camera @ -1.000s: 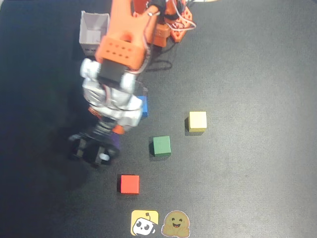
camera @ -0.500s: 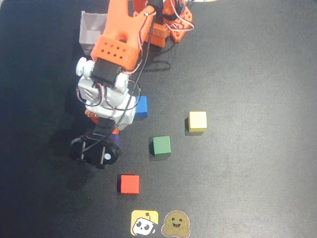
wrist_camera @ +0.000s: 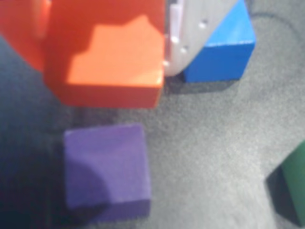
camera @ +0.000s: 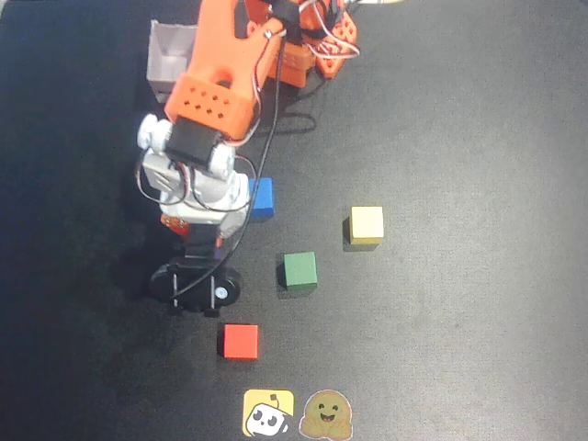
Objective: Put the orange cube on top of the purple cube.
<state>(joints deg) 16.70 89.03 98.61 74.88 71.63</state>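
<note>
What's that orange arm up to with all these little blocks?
The arm's gripper is holding the orange cube in the air, close above the purple cube on the dark mat. It is not set down yet. Blue, green, yellow and red cubes sit nearby, untouched.
</note>
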